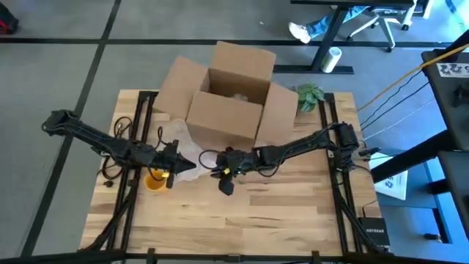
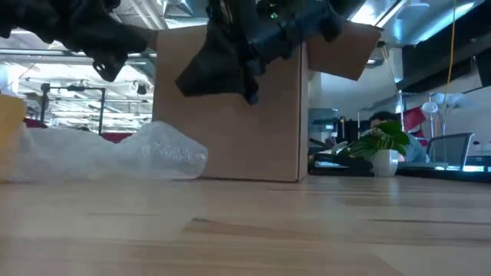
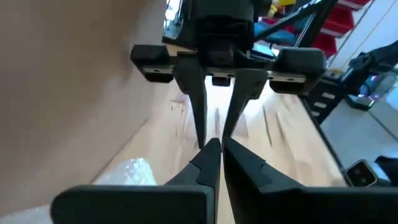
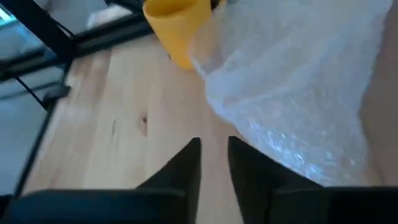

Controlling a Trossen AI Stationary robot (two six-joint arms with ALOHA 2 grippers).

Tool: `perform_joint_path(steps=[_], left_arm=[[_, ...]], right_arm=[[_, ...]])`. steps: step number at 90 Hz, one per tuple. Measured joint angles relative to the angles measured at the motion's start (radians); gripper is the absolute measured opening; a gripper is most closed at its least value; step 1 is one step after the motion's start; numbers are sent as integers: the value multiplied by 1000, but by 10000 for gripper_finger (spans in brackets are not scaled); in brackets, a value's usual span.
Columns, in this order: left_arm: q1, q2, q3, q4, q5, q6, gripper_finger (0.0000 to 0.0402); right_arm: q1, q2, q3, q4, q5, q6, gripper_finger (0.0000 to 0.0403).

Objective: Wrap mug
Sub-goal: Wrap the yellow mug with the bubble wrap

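Observation:
A yellow mug (image 1: 155, 180) stands on the wooden table, at the near left edge of a crumpled sheet of clear bubble wrap (image 1: 179, 143). The right wrist view shows the mug (image 4: 177, 28) next to the bubble wrap (image 4: 298, 81), which lies on the table. My left gripper (image 1: 174, 166) hovers just above the mug's right side, its fingers shut on nothing (image 3: 217, 152). My right gripper (image 1: 223, 174) faces it from the right, a clear gap away and above the table. Its fingers stand slightly open (image 4: 214, 155) with nothing between them.
An open cardboard box (image 1: 231, 95) stands just behind the bubble wrap, its flaps spread out. A small potted plant (image 1: 309, 95) sits at the far right of the table. Bare wood (image 1: 242, 220) lies toward the near edge.

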Motion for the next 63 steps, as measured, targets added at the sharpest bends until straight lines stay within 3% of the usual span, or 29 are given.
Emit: perform_joint_path(steps=[14,26,51,63], left_arm=[[0,0,0,-42,0,-27,0],[0,0,0,-45,0,-26,0],[0,0,0,-55,0,-23,0],[-1,0,0,-56,0,-26,0]], right_arm=[[4,51,0,-5,84,-99,158],[3,99,0,60,132,-182,183],[1,226,97,103,242,-415,188],[2,299,197,19,313,-443,179]])
